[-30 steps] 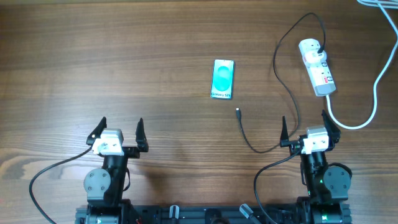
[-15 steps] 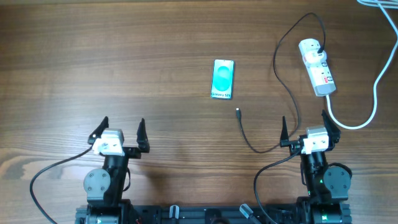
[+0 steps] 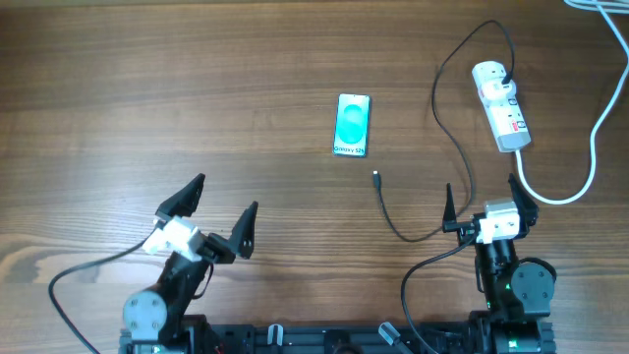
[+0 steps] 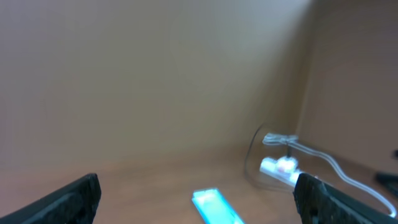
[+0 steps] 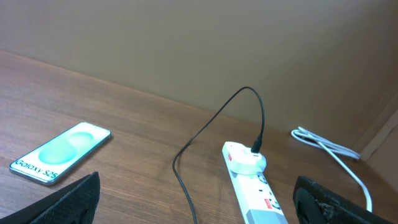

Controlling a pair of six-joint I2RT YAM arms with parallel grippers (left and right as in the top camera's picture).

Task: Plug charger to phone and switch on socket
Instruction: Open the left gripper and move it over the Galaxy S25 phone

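Charger plug tip (image 3: pixel 375 176) lies on desk (image 3: pixel 197 79) ahead-left of right pincer (image 3: pixel 480 187), nearer it than left pincer (image 3: pixel 226 192). Phone (image 3: pixel 353 124) sits just beyond tip, long axis pointing away. Both pincers wide open, empty.

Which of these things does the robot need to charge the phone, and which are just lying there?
For the job:
- the phone
- the black charger cable
- the white socket strip, with its thick white cord

Just lying about:
- none of these things
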